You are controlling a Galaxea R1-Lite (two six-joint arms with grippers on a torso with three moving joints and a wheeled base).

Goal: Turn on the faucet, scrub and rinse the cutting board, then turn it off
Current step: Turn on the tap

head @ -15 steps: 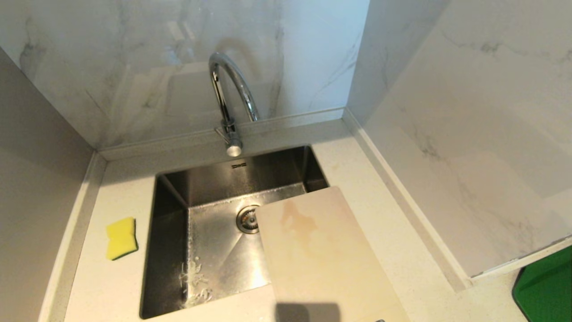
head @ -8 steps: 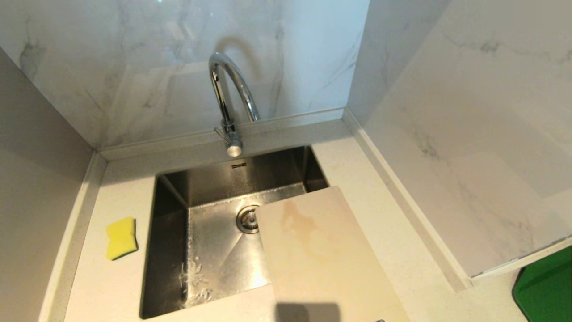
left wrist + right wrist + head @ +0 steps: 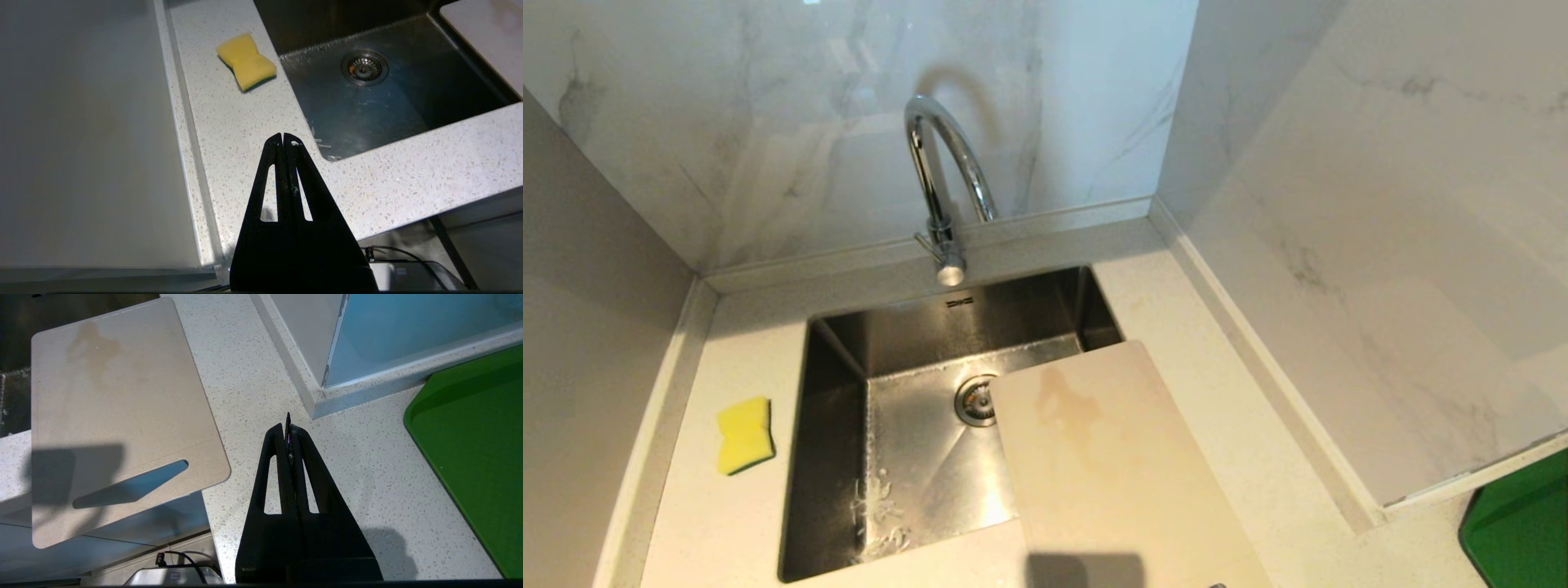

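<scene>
The chrome gooseneck faucet [image 3: 939, 180] stands behind the steel sink [image 3: 837, 457], its small lever knob at the base; no water runs. The cream cutting board [image 3: 1111, 465] lies over the sink's right front corner and the counter, brown stain on its far half; its slot-handle end [image 3: 130, 484] overhangs the counter's front edge. Neither arm shows in the head view. My left gripper [image 3: 283, 141] is shut and empty over the counter's front left, near the sink's corner. My right gripper [image 3: 287, 428] is shut and empty over the counter right of the board [image 3: 114, 408].
A yellow-green sponge [image 3: 744, 434] lies on the counter left of the sink, also seen as the sponge [image 3: 246, 61]. Marble walls close in the back and right. A green tray [image 3: 474, 449] sits at the far right. The drain [image 3: 364, 67] is in the sink floor.
</scene>
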